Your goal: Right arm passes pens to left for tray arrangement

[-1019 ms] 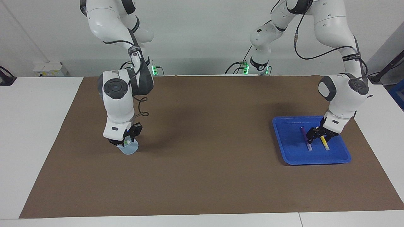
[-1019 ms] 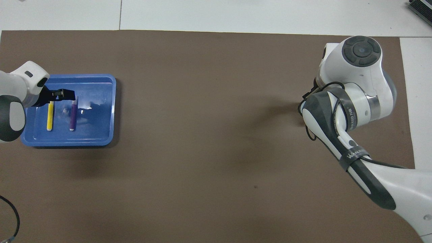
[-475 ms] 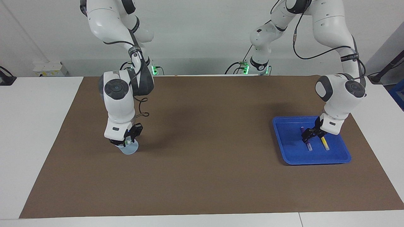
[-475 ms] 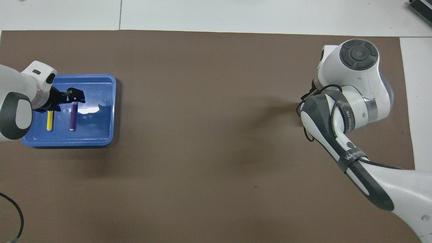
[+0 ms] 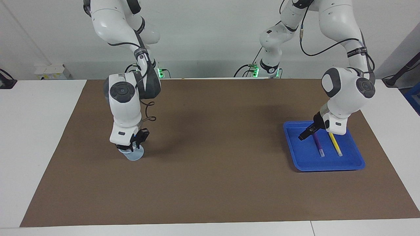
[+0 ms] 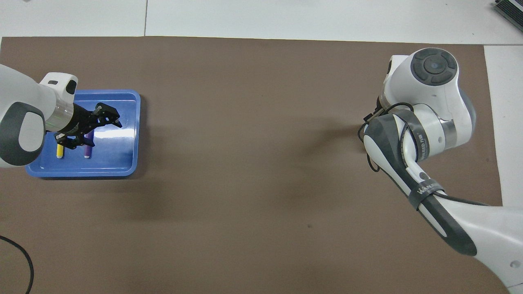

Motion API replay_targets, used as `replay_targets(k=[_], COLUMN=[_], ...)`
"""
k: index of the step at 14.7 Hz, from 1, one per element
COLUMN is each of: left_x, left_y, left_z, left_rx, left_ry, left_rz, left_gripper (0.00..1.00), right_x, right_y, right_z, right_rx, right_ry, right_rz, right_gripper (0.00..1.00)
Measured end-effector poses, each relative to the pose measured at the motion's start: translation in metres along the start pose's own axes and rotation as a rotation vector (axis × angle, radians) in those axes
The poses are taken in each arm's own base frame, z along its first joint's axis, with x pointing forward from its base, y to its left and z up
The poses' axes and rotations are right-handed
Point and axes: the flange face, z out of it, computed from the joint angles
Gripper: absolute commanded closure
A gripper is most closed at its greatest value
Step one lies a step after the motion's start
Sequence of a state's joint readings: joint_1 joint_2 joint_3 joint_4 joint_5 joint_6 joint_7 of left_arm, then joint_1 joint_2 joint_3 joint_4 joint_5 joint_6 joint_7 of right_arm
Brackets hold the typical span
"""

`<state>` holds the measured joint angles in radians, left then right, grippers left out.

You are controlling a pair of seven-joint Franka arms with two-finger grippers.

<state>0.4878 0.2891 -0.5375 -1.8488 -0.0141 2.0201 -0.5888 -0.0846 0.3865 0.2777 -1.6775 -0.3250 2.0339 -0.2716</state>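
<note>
Pens, purple (image 5: 317, 143) and yellow (image 5: 335, 143), in tray (image 5: 328, 164); left pincer (image 5: 303, 136) released above; right pincer's (image 5: 130, 148) grip unclear

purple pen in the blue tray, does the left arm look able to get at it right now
Probably yes: the left gripper hangs open over the blue tray, close above the purple pen, which lies uncovered beside the yellow pen. The right gripper is down at the clear cup.
</note>
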Motion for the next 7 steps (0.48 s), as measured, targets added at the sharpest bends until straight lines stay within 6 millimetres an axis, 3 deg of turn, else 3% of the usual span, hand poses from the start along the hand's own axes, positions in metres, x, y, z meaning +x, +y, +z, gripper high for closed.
replay_targets(k=[3,7], left_x=[-0.007,-0.010], left_y=[0.007,0.008], left_z=[-0.002,-0.017], left_rx=[-0.030,-0.037], left_ry=[-0.034,-0.004], left_rz=[-0.040,0.076], left_gripper=[0.00,0.00], right_x=[0.000,0.001], right_y=[-0.001,-0.001], right_z=[0.000,0.000], right_rx=[0.000,0.000], right_ry=[0.000,0.000], right_rz=[0.011,0.015], right_gripper=[0.74,0.70])
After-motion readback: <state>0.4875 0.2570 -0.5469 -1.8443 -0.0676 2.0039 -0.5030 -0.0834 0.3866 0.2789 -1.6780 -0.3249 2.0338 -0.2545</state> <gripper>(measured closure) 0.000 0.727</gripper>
